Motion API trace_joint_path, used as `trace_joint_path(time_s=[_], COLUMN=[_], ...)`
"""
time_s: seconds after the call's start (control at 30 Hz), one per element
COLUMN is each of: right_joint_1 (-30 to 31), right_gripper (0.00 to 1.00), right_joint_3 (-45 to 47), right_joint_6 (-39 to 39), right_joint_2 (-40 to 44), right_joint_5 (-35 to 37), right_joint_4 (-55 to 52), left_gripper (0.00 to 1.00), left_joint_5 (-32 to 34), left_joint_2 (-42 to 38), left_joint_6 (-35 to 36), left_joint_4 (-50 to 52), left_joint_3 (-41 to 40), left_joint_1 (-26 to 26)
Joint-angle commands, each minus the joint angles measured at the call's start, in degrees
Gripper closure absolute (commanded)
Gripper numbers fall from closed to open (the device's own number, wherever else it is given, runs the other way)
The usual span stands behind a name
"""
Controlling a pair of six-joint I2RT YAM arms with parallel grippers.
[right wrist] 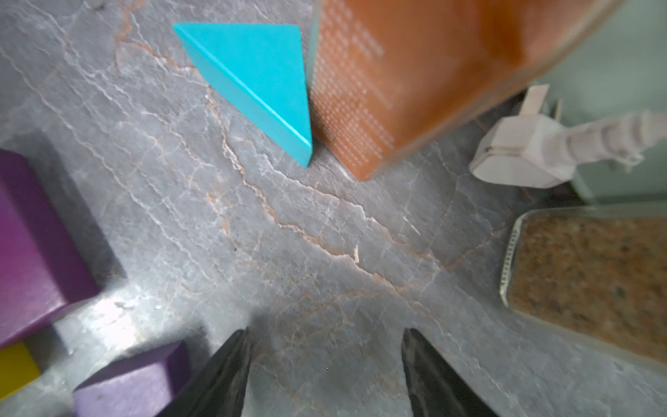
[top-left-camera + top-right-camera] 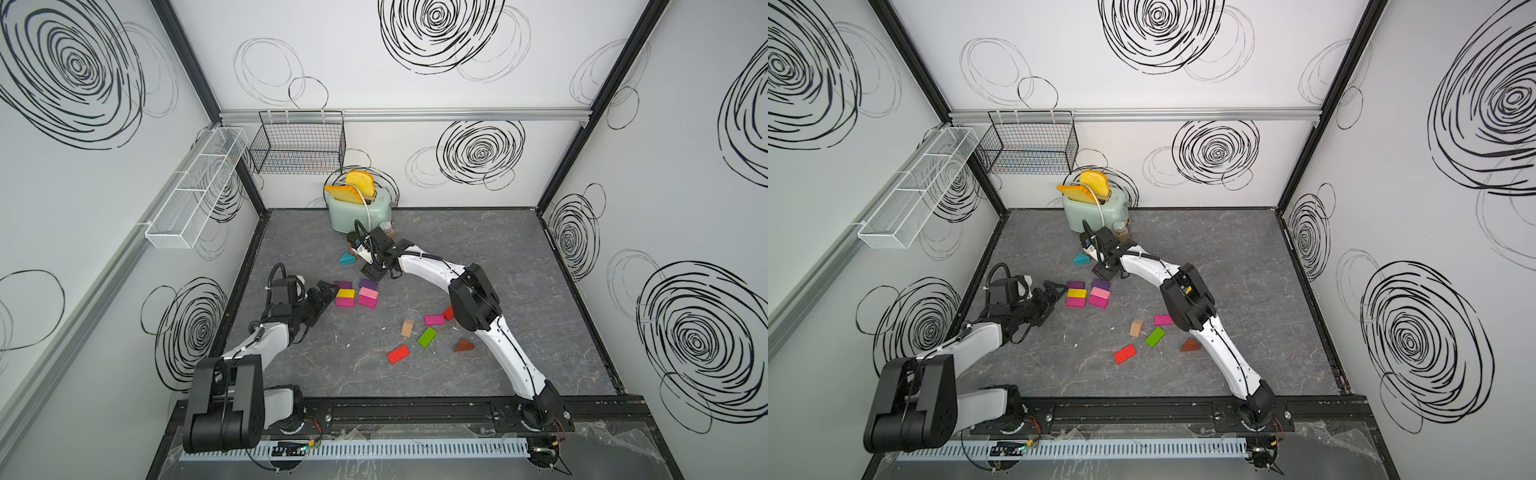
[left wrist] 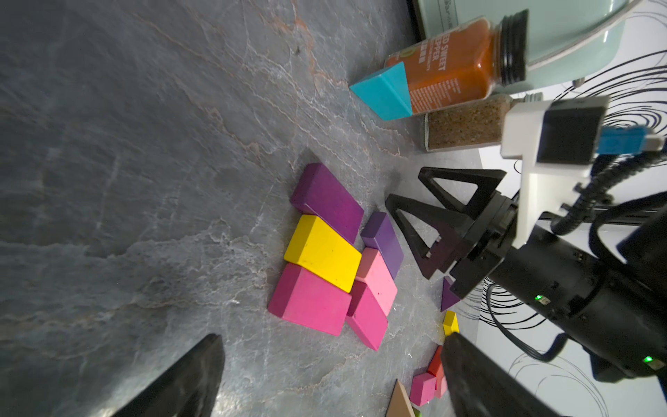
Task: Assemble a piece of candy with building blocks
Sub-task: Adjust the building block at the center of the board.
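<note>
Step, judged: fetching triangle (image 1: pixel 252 79), upper centre. Right gripper (image 1: pixel 326 330) apart, empty; left gripper (image 2: pixel 328 292) likewise. Next: advance, clamp across triangle.

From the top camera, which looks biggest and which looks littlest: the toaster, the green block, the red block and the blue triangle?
1. Toaster, by far the largest.
2. Green block and red block: they look about alike, so I won't rank them.
3. Blue triangle, a little smaller.

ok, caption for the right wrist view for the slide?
Right tool open over bare tabletop, teal triangle ahead beside the orange spice jar, purple blocks off to the side.
</note>
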State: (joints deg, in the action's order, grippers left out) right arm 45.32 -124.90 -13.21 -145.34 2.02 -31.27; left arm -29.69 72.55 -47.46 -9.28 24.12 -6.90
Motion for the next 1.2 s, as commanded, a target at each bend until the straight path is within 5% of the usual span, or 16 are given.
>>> trace_joint_path(time_s=[0.0,0.53,0.83,1.0,1.17], right_joint_1=[0.64,1.27,0.91,-0.67,-3.02], right_gripper=[0.31,0.32,0.29,0.24,0.22], right_joint_3=[2.91,12.55,10.60,8.00,21.28], right_joint_6=[-1.53,-3.39,-3.23,-0.44,6.01], right_joint_2=[0.68,6.71,7.36,9.47,20.53], right_joint_5=[-1.48,-5.36,-3.78,-0.22,-1.74], right_joint_4=[-0.27,5.54,5.87,4.36,11.89], left_gripper=[0.02,0.02,0.01,0.02,0.02], left_joint_5=[-0.81,-0.37,3.10,5.57,9.14], left_joint_2=[-0.75,0.90,3.32,5.99,7.32], left_joint_6=[0.88,0.70,-1.35,-6.42,-12.19], left_joint_4=[-0.75,-1.61,-4.19,-13.89,-26.83], left_joint_3=[1.76,1.82,2.57,-0.39,-3.44], left_joint_1=[-0.66,-1.01,-1.47,-3.42,-3.59])
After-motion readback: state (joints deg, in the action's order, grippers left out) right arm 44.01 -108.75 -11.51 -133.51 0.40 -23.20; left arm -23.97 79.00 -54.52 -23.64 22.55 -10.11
